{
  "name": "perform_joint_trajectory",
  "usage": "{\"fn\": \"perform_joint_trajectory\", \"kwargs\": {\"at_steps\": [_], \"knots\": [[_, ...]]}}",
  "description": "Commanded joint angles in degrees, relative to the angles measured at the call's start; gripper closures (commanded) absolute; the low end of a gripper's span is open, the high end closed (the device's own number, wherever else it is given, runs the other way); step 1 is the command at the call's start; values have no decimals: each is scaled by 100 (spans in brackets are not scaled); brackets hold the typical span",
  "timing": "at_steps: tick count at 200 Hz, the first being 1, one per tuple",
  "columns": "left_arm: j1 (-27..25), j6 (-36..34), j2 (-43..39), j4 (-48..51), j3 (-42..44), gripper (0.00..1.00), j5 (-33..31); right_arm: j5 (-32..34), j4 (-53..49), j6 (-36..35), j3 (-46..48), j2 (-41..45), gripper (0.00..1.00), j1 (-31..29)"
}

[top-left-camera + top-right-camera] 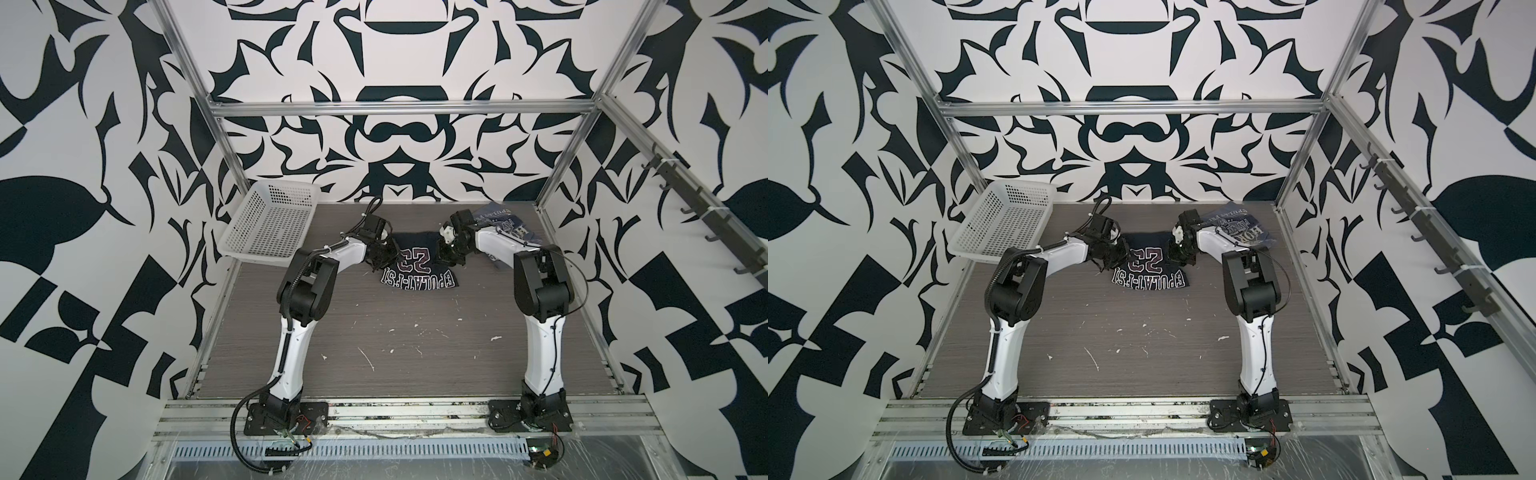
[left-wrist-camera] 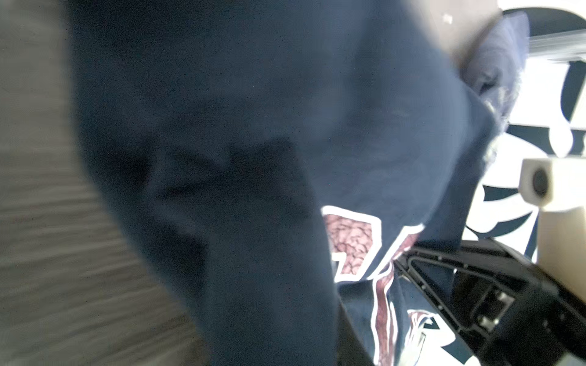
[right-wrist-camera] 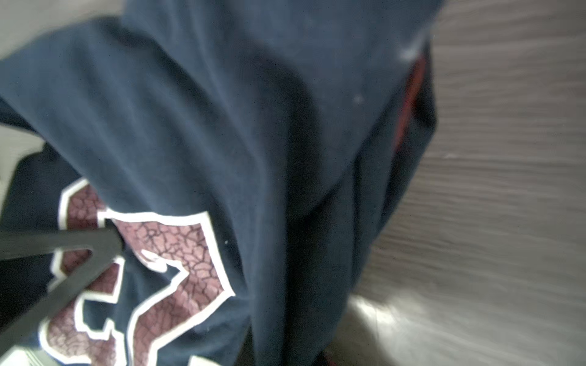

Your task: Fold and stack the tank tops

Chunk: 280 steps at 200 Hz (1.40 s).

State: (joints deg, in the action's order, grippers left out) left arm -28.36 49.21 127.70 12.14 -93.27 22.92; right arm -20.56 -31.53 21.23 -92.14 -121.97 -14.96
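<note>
The navy tank top [image 1: 415, 268] [image 1: 1148, 268] lies mid-table toward the back, its white-edged "23" and lettering facing up. My left gripper [image 1: 380, 259] [image 1: 1109, 259] sits at its left edge and my right gripper [image 1: 446, 255] [image 1: 1177, 254] at its right edge. In both wrist views navy cloth [image 2: 222, 158] [image 3: 253, 126] bunches up against the camera and hides the jaws, so each gripper appears shut on it. The slate-blue tank top [image 1: 505, 220] [image 1: 1237, 220] lies crumpled at the back right, partly under my right arm.
A white perforated basket [image 1: 270, 224] [image 1: 1003, 224] rests tilted at the back left corner. Metal frame posts and rails border the wood-grain table [image 1: 415, 353]. Both arm bases stand at the front edge.
</note>
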Motion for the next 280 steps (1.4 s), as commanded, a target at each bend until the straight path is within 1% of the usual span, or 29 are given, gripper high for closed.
{"fn": "perform_joint_trajectory", "kwargs": {"at_steps": [1, 21, 37, 45, 62, 74, 113, 141, 166, 174, 182, 195, 211, 249, 264, 280], "knots": [[-258, 71, -261, -401, -473, 85, -5, 513, -329, -179, -491, 835, 100, 141], [-444, 140, -457, -783, -669, 90, -207, 848, -559, -329, -823, 1123, 100, 370], [-592, 161, -442, -997, -968, 90, -315, 1108, -800, -480, -1191, 1209, 100, 559], [-671, 157, -307, -993, -1275, 90, -320, 1233, -926, -560, -1386, 1196, 100, 687], [-827, 128, 321, -579, -2370, 90, -122, 1490, -1171, -682, -1747, 1096, 100, 976], [-936, 169, 811, -405, -3074, 91, -86, 1614, -1113, -705, -1771, 1054, 100, 1192], [-1210, 616, 2397, -682, -4765, 93, -170, 1661, -710, -644, -1442, 678, 100, 1767], [-1367, 1021, 3322, -1381, -5440, 97, -402, 1888, -625, -569, -1305, 126, 100, 2039], [-1478, 1119, 3920, -1425, -6047, 100, -477, 1952, -926, -413, -1482, -499, 100, 2137], [-1475, 1118, 3924, -1386, -5992, 100, -472, 1888, -1129, -404, -1569, -697, 100, 2126], [-1467, 1086, 3801, -1377, -5751, 100, -494, 1712, -1288, -392, -1635, -863, 100, 2098], [-1423, 973, 3377, -1392, -5035, 100, -607, 1353, -1382, -316, -1542, -981, 100, 2042], [-1316, 791, 2684, -1290, -4033, 100, -815, 1049, -1313, -268, -1247, -894, 100, 1853], [-883, 639, 948, -1581, -1486, 100, -996, 617, -1119, -198, -407, -167, 100, 1197], [-759, 460, 384, -1520, -814, 100, -1038, 603, -1049, -113, -186, 178, 100, 968], [-680, 388, -84, -1426, -349, 100, -1052, 646, -1039, -101, -155, 503, 100, 829]]}}
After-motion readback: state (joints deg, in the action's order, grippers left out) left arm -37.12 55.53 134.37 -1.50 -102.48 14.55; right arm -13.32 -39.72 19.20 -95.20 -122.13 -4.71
